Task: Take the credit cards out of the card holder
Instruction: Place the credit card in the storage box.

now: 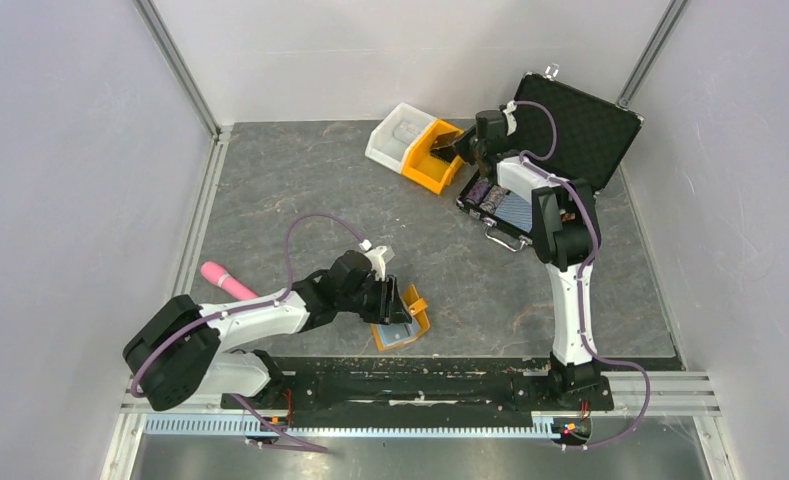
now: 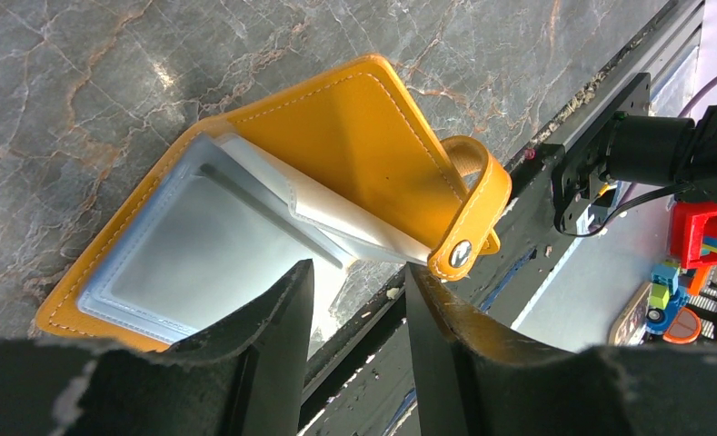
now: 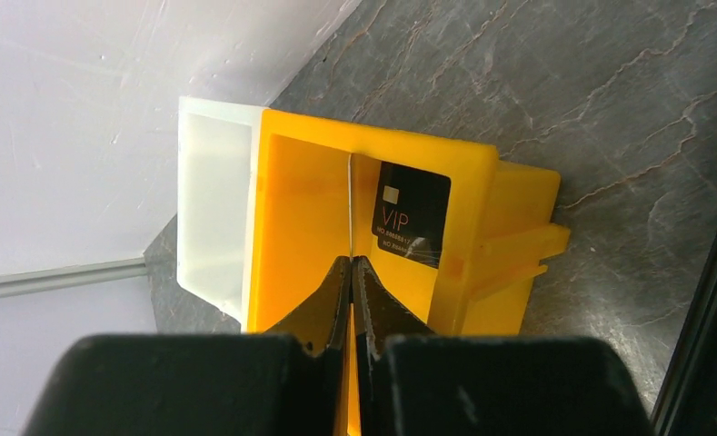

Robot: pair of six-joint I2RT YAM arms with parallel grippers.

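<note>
Your right fingers (image 3: 323, 309) are pressed onto what looks like a thin white card (image 3: 350, 200), seen edge-on, inside the orange bin (image 3: 300, 209) beside a black VIP card (image 3: 412, 213). Part them only a little and keep the wrist steady, so the card slips down the wall rather than bouncing out. Your left fingers (image 2: 282, 318) are spread, hovering over the card holder (image 2: 336, 136), which lies open on the tabletop (image 2: 82, 82) at its near edge. Whether its pale pockets hold another card I cannot tell; check before closing on anything.
</note>
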